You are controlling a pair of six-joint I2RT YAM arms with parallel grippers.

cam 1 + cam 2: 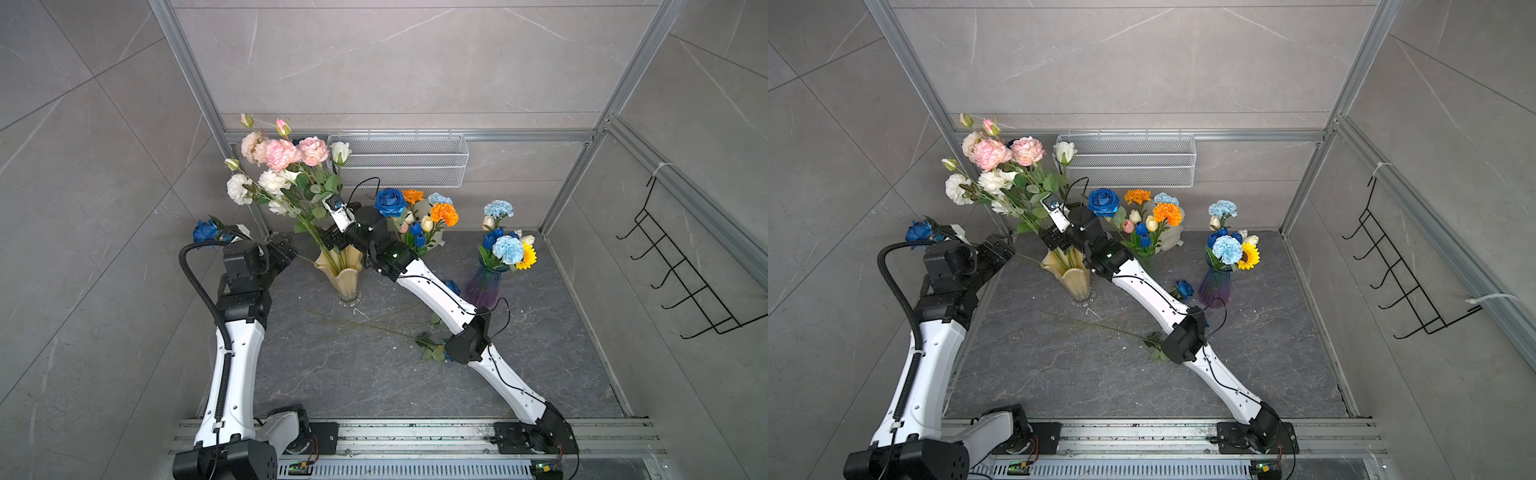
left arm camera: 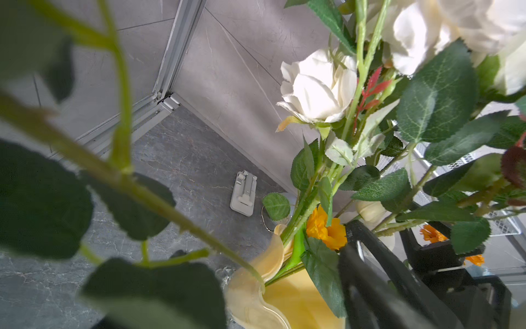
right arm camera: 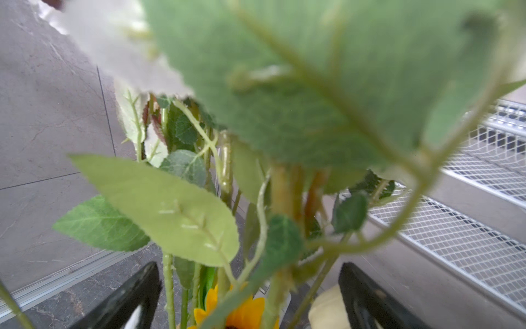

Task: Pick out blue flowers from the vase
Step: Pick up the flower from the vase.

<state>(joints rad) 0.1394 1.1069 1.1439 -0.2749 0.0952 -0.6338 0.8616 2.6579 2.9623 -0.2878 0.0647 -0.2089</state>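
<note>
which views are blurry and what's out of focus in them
Right wrist view: the big leaf close to the lens is blurred, the mesh basket behind is sharper. Left wrist view: the near stem is soft, the white rose crisp. Both top views: sharp, evenly lit.

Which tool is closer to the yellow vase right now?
Right. The right tool is just above the yellow vase's mouth, in among the stems. The left tool is off to the vase's side, apart from the rim.
</note>
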